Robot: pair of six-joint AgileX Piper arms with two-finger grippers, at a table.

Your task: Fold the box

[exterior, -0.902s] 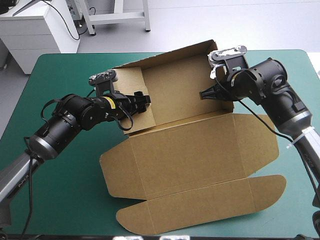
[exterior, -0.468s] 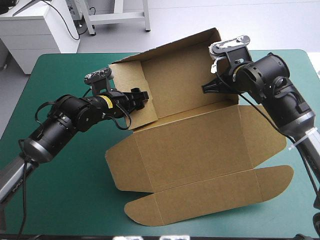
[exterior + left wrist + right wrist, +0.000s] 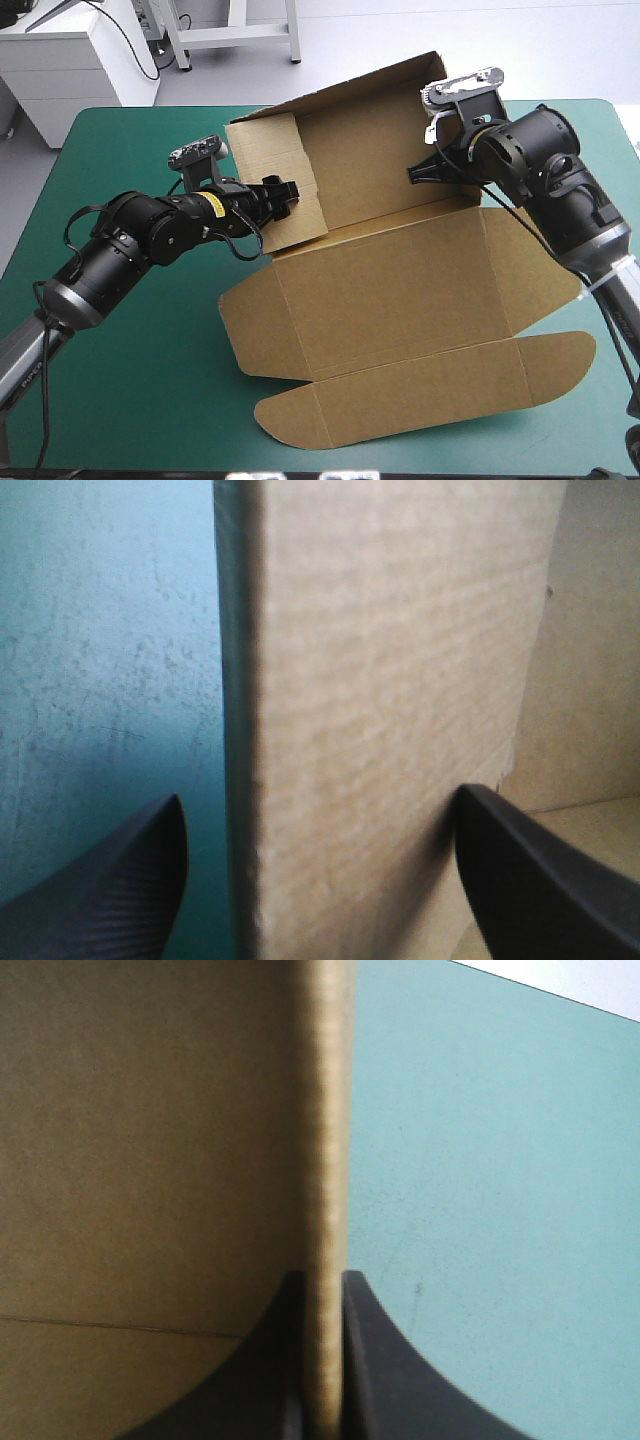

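Observation:
The brown box (image 3: 400, 290) lies mid-table with its long back wall (image 3: 370, 150) raised and its lid (image 3: 420, 395) flat toward the near edge. The left end flap (image 3: 265, 160) stands turned inward. My left gripper (image 3: 288, 192) is open and straddles that flap; in the left wrist view the board (image 3: 380, 730) fills the gap in my left gripper (image 3: 320, 880), with one finger outside over the cover and the other inside the box. My right gripper (image 3: 420, 170) is shut on the right end of the back wall, whose edge (image 3: 325, 1160) runs up from the pinched right gripper (image 3: 325, 1360).
The teal-green cover (image 3: 130, 350) shows left of the box and beyond its right end (image 3: 500, 1210). The lid's rounded front flap reaches close to the table's near edge (image 3: 450, 465).
The back wall has tilted up more steeply and the left end flap has swung further inward. The whole box has slid a little to the right, and my right gripper has risen a little.

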